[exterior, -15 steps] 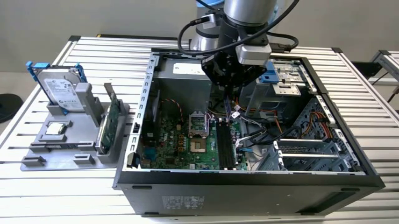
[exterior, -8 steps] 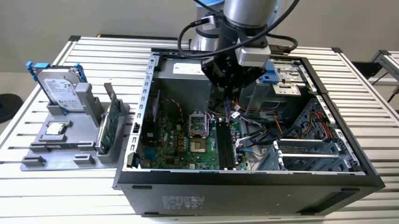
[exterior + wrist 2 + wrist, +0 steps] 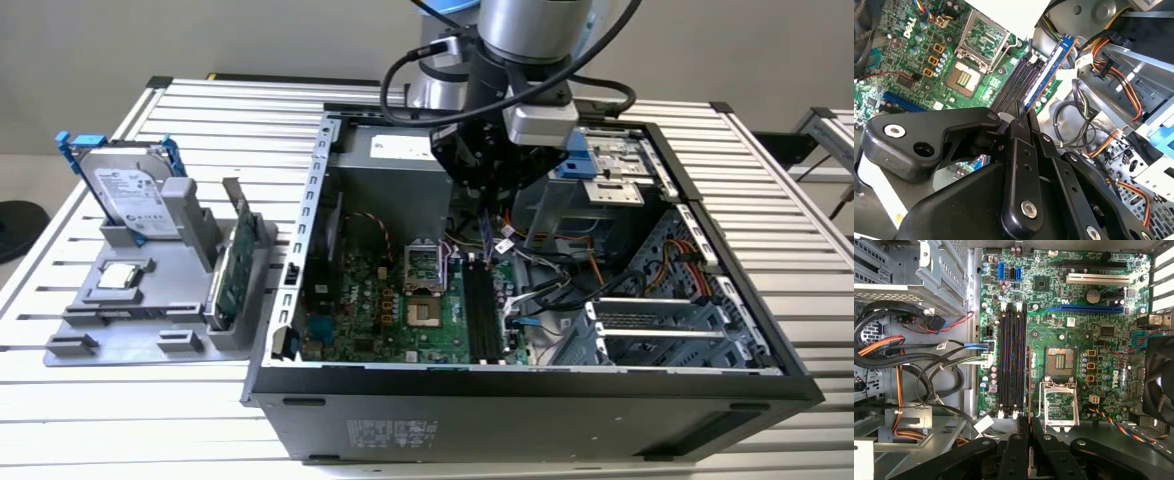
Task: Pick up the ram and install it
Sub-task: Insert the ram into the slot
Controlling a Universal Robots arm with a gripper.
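So the gripper (image 3: 1023, 111) is down inside the open computer case (image 3: 747, 385), jaws pinched on the ram (image 3: 1049, 75), holding it edge-on just above the black memory slots (image 3: 1013, 365) on the green motherboard (image 3: 1074, 330).

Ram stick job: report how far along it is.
Done: the thin dark ram stick with the blue edge has been picked up. In hand: the black gripper is shut on it inside the open black computer case, over the green motherboard. Left: the two long black memory slots look empty, so it is not seated.
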